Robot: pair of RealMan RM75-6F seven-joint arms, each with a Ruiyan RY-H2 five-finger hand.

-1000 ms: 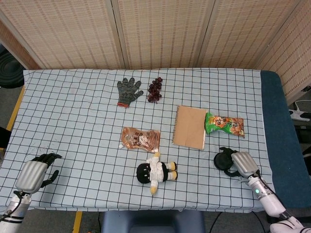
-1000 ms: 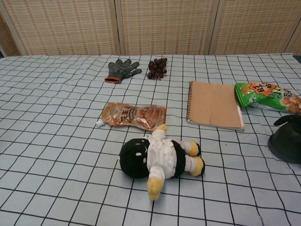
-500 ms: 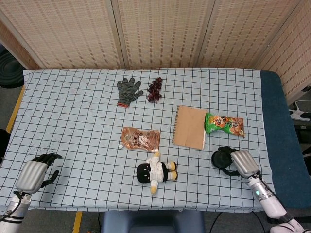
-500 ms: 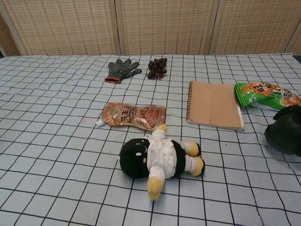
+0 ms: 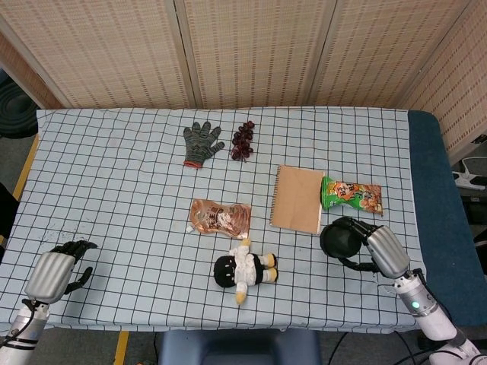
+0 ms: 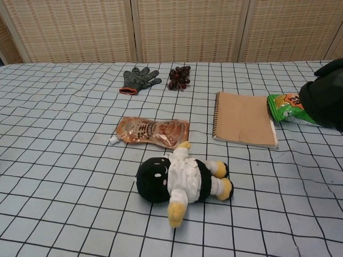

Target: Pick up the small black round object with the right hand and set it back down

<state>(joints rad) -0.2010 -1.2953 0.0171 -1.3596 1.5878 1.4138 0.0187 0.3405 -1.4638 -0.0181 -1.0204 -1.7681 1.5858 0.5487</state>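
Note:
The small black round object (image 5: 340,241) is lifted off the table, gripped in my right hand (image 5: 377,251) at the front right. In the chest view the black object (image 6: 320,100) fills the right edge, raised in front of the snack bag, and the hand itself is mostly out of that frame. My left hand (image 5: 55,272) is held above the table's front left corner, its dark fingers loosely curled with nothing in them.
A brown notebook (image 5: 297,198) and a green snack bag (image 5: 351,195) lie just beyond the right hand. A plush doll (image 5: 244,270), an orange pouch (image 5: 220,217), a grey glove (image 5: 201,142) and dark grapes (image 5: 243,140) sit further left on the checked cloth (image 5: 114,190).
The right hand has risen with the black round object, carrying it up and slightly left off the cloth. The left hand has not moved.

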